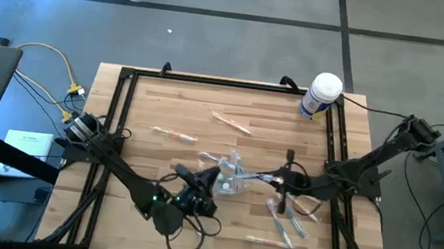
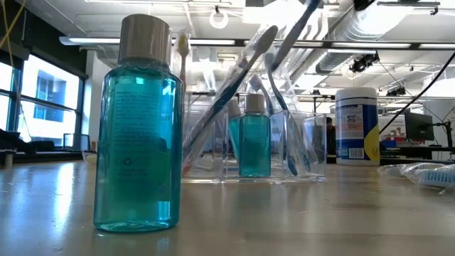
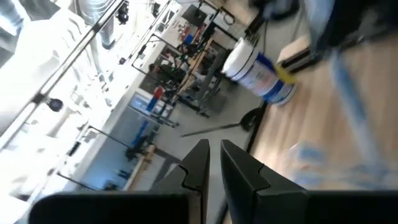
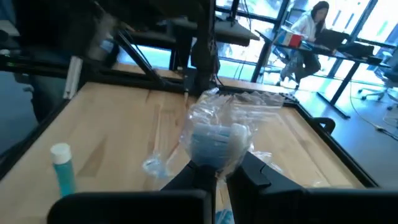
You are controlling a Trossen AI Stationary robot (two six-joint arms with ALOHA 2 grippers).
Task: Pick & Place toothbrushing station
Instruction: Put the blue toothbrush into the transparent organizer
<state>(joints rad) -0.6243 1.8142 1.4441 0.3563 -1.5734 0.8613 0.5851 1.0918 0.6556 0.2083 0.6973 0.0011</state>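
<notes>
We looked down on the wooden table [image 1: 165,110], with the left arm reaching in from 9 o'clock and the right arm from 3 o'clock, both meeting near its middle. The left gripper [image 3: 213,157] hung well above the toothbrushing station [image 2: 313,146] at about its 7 o'clock, its fingers drawn almost together with only a slit between them and nothing in it. The right gripper [image 4: 219,167] hung well above the station at its 3 o'clock with its fingers pressed together. A wrapped packet [image 4: 214,137] lay right at its tips, and we could not tell whether the film was nipped. The white tub [image 1: 322,96] stood well apart at the table's 1 o'clock corner. The station itself stood near the table's centre, below the two grippers. We judged the main risk to be a knock: once a gripper came down close to a light, see-through holder, any sideways sweep could tip it and spill its brushes, and a pinch on the thin wall could slip. It stood upright with its mouth up and the brushes leaning out. In the low view its long axis ran across the picture, broadside to us. A teal bottle [image 2: 136,135] stood nearer that camera, and loose toothbrushes [image 1: 230,123] lay scattered around.
</notes>
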